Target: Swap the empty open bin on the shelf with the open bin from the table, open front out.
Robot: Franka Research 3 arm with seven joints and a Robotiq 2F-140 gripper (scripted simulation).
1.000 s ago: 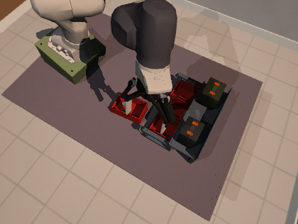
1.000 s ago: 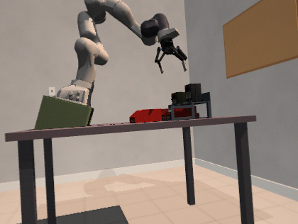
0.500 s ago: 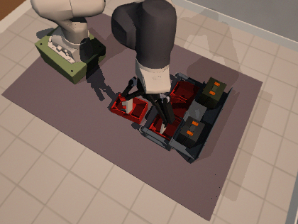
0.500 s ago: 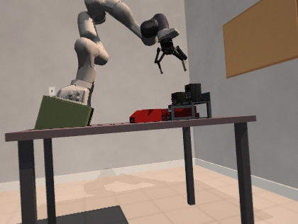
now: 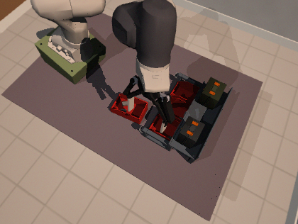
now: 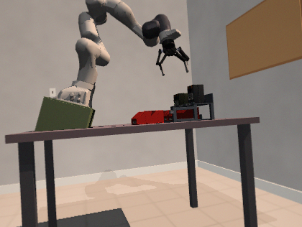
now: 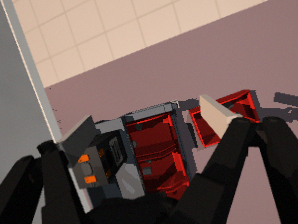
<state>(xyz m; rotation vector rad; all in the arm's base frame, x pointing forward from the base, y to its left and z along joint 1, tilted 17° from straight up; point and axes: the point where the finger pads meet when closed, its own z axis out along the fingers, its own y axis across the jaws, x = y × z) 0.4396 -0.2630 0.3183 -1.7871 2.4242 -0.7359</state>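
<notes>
— Where's the bin (image 5: 130,108) from the table?

— On the table top (image 5: 57,106), just in front of the shelf (image 5: 199,149). Red bins sit in the shelf's front places (image 5: 163,125).

— And the gripper (image 6: 172,66)?

— High above them, fingers spread wide, nothing between them. Two dark boxes (image 5: 191,132) sit on the top board.

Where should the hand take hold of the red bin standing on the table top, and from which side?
Probably a side wall of the red bin, from straight above: it stands open-topped and apart from the shelf, and the open hand hangs high over it.
</notes>
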